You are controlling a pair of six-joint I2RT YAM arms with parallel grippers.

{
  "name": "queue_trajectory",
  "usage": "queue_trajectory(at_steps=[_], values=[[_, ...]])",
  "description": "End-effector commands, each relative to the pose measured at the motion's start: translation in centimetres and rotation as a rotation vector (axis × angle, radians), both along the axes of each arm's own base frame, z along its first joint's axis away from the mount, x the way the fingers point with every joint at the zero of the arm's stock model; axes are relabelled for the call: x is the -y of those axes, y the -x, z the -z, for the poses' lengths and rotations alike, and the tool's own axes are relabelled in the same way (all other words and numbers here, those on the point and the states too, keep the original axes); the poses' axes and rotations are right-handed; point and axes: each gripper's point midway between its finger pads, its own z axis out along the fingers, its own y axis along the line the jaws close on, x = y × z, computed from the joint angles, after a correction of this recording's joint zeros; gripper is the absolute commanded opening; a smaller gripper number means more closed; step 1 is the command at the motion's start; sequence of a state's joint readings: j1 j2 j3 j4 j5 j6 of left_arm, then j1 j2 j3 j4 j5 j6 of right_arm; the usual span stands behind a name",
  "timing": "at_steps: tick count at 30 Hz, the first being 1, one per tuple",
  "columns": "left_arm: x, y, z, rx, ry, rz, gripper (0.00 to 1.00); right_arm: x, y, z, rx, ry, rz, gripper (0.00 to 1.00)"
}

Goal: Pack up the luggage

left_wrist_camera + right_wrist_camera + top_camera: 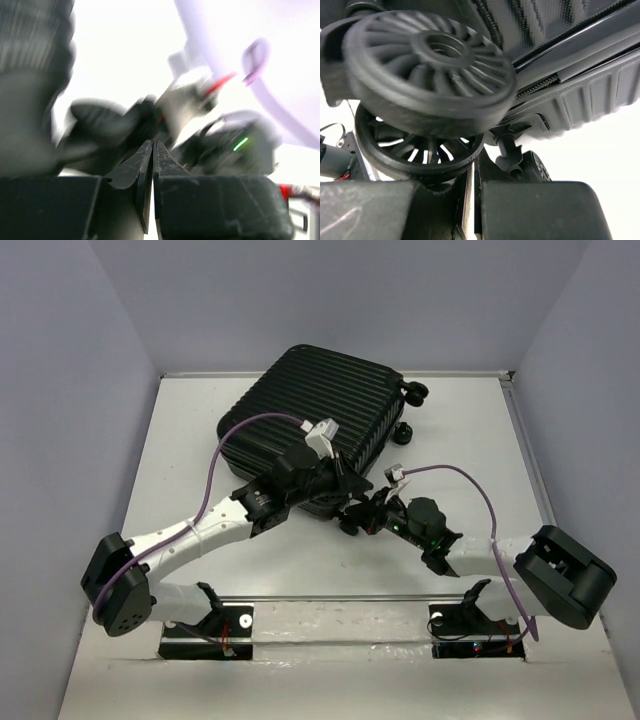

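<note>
right wrist, ribbed hard luggage [600, 95], spoked round caster [430, 65], zipper [540, 86] perhaps

table [180, 460]: white, matte | walls [340, 300]: pale lilac-grey; left, back, right

The luggage [320, 405] lies on the table [180, 470], towards the far middle, with two wheels [415, 392] (at its right-hand end) sticking out. At its near corner, the left gripper [338, 483] sits higher than the right gripper [358, 518], which is just beside a near wheel [430, 70].
</note>
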State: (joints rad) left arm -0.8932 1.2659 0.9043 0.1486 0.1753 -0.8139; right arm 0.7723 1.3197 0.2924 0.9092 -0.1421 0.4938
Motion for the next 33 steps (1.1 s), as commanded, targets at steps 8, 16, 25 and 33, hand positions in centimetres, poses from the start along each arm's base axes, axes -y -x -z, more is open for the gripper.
queue_trajectory(at_steps=[8, 16, 25, 33], values=[[7.9, -5.7, -15.0, 0.259, 0.279, -0.03, 0.06, -5.8, 4.9, -7.5, 0.24, -0.127, 0.021, 0.07], [-1.3, -2.6, -14.4, 0.338, 0.052, -0.134, 0.19, -3.6, 4.5, -5.0, 0.135, -0.04, 0.11, 0.07], [-8.7, 5.5, -1.1, 0.055, -0.024, -0.108, 0.54, -5.3, 4.8, -3.9, 0.085, 0.003, 0.052, 0.07], [-6.1, 5.0, -0.6, 0.08, 0.008, -0.075, 0.74, -5.1, 5.1, -3.3, 0.057, 0.002, 0.045, 0.07]])
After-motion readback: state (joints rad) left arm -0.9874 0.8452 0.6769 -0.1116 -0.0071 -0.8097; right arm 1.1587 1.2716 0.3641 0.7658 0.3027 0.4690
